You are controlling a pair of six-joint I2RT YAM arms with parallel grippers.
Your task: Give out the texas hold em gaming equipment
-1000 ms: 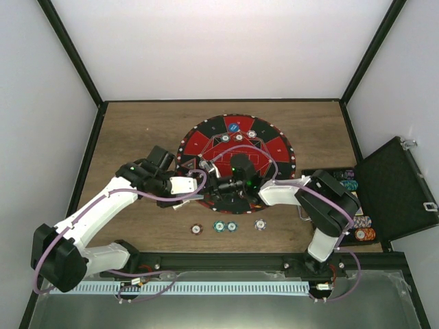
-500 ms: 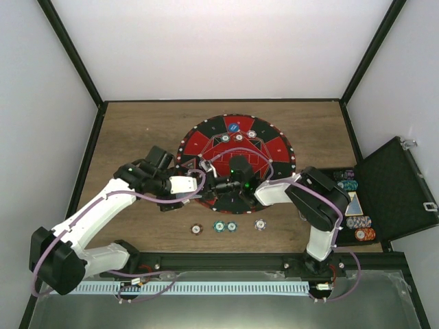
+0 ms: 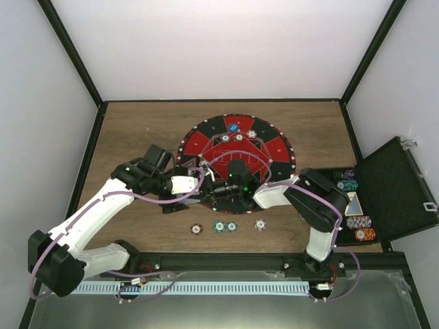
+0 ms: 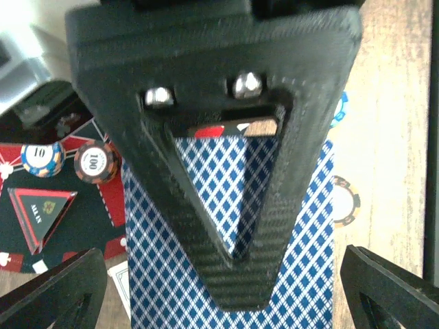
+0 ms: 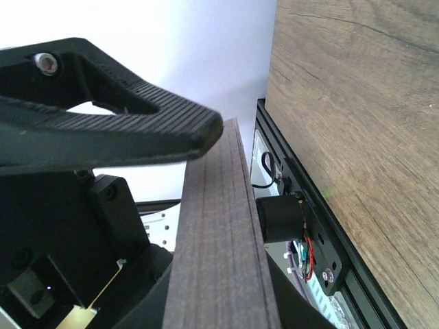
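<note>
A deck of blue-checked playing cards (image 4: 226, 240) fills the left wrist view, hanging over the mat's near edge. My right gripper (image 3: 218, 192) is shut on it, and one black triangular finger (image 4: 226, 103) lies across the card back. In the right wrist view the deck's stacked edge (image 5: 219, 247) runs between the fingers of that gripper (image 5: 219, 205). My left gripper (image 3: 185, 194) faces the deck, and its jaws stand wide open either side of it (image 4: 223, 274) without touching. Several chips (image 3: 225, 225) lie on the wood in front of the mat.
The round red-and-black mat (image 3: 274, 147) carries several chips (image 3: 235, 127) at its far side. The "10" chip (image 4: 42, 157) and "100" chip (image 4: 96, 161) lie on it near a triangular marker (image 4: 41, 212). The open black case (image 3: 398, 192) with chip stacks (image 3: 363, 233) stands at the right.
My left gripper has opened and let go of the deck. My right gripper has shut on it. My right gripper shifted slightly left and nearer.
</note>
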